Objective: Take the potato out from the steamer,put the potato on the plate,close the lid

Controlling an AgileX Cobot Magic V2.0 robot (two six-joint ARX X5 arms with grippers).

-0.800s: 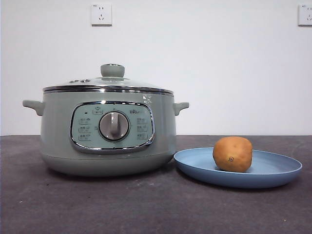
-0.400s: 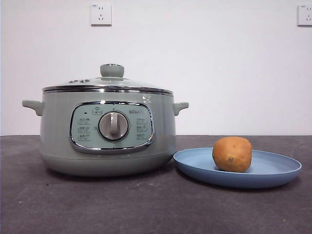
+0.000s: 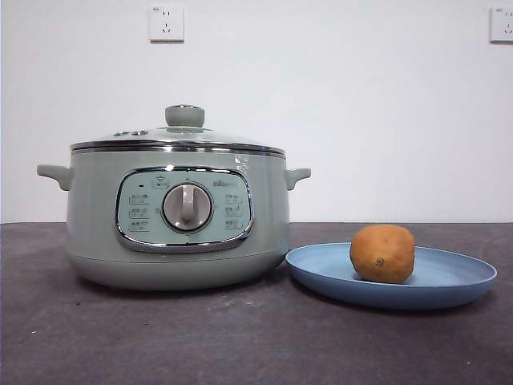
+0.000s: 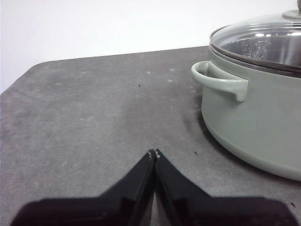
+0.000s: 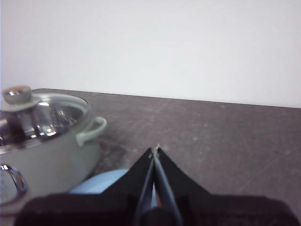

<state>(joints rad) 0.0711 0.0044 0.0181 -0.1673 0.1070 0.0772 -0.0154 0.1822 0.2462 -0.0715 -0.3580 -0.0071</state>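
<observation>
Potato (image 3: 382, 253) on plate (image 3: 449, 282), right claw (image 5: 155, 149) back from it (closed)

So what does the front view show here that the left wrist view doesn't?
Only the front view shows the roundish tan-brown potato resting on the shallow light-blue plate, the cooker's chrome-rimmed control panel with its silver dial, and two white wall sockets. Only the left wrist view shows the left pincer, shut and empty over the dark grey tabletop. Both show the pale sage-green steamer with its chrome-rimmed glass lid on.
</observation>
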